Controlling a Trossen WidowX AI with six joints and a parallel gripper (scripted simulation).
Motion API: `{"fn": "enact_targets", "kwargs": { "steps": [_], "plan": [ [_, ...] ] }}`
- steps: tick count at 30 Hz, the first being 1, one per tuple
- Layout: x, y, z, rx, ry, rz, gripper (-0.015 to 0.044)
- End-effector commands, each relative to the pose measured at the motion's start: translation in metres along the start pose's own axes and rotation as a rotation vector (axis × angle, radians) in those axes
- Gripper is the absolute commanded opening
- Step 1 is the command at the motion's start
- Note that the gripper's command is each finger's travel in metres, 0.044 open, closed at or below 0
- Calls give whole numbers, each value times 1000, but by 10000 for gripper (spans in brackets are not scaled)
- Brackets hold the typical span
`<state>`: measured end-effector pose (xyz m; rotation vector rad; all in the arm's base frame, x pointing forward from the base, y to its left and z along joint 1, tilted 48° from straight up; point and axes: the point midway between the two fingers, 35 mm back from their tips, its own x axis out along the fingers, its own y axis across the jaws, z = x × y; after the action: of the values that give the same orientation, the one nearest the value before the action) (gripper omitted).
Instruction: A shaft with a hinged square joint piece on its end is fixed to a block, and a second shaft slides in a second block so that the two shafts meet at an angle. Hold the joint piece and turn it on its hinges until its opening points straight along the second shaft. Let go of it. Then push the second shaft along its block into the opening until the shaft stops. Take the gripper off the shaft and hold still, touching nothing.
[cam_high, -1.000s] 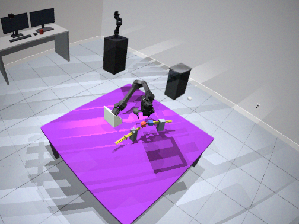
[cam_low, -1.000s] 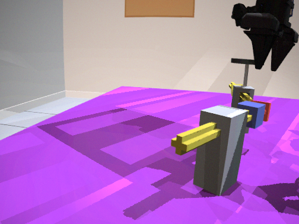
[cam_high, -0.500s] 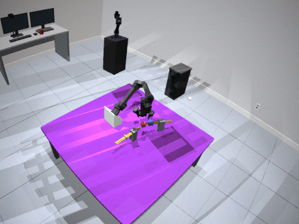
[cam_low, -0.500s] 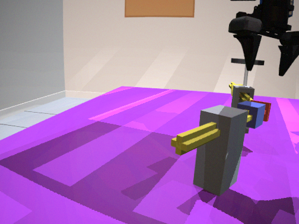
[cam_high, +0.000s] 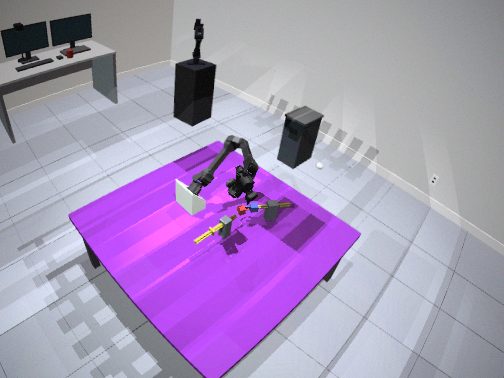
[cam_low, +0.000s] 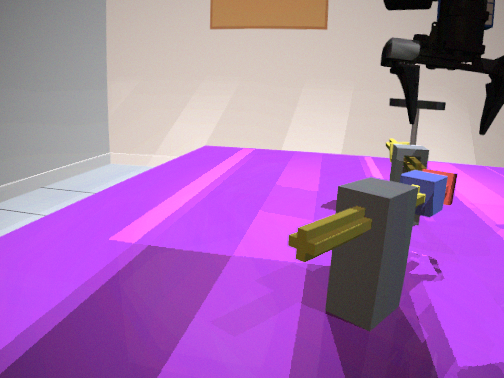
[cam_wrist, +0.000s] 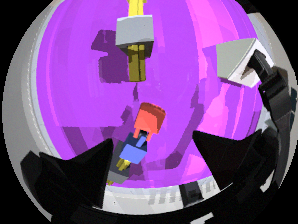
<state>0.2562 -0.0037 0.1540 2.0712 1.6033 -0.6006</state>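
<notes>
The hinged joint has a blue part (cam_high: 254, 207) (cam_low: 424, 190) (cam_wrist: 132, 152) on the first shaft (cam_high: 285, 204) (cam_low: 330, 232) and a red square piece (cam_high: 242, 210) (cam_low: 452, 187) (cam_wrist: 149, 119). The first shaft is in a grey block (cam_high: 271, 211) (cam_low: 370, 250). The second shaft (cam_high: 205, 235) (cam_wrist: 136, 65) passes through another grey block (cam_high: 225, 227) (cam_wrist: 135, 29); its near end stands apart from the red piece. In the wrist view the red piece leans right of the second shaft's line. My gripper (cam_low: 447, 128) (cam_wrist: 153, 137) is open and empty, above the joint, its fingers spread to either side.
A pale upright panel (cam_high: 189, 197) (cam_wrist: 235, 60) stands at the arm's base. The two grey blocks rise from the purple table (cam_high: 200, 310) (cam_low: 175, 210) on either side of the joint. A thin dark T-shaped post (cam_low: 417, 104) shows behind the second block.
</notes>
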Motion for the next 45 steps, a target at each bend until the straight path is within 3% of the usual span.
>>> {"fn": "enact_targets", "kwargs": {
  "steps": [1, 10, 17, 35, 45],
  "plan": [
    [3, 0, 2, 135, 18, -4, 440],
    [7, -1, 3, 396, 43, -11, 440],
    [10, 0, 4, 401, 43, -11, 440],
    [82, -5, 12, 400, 45, -10, 440],
    [93, -5, 12, 400, 46, -11, 440]
  ]
}}
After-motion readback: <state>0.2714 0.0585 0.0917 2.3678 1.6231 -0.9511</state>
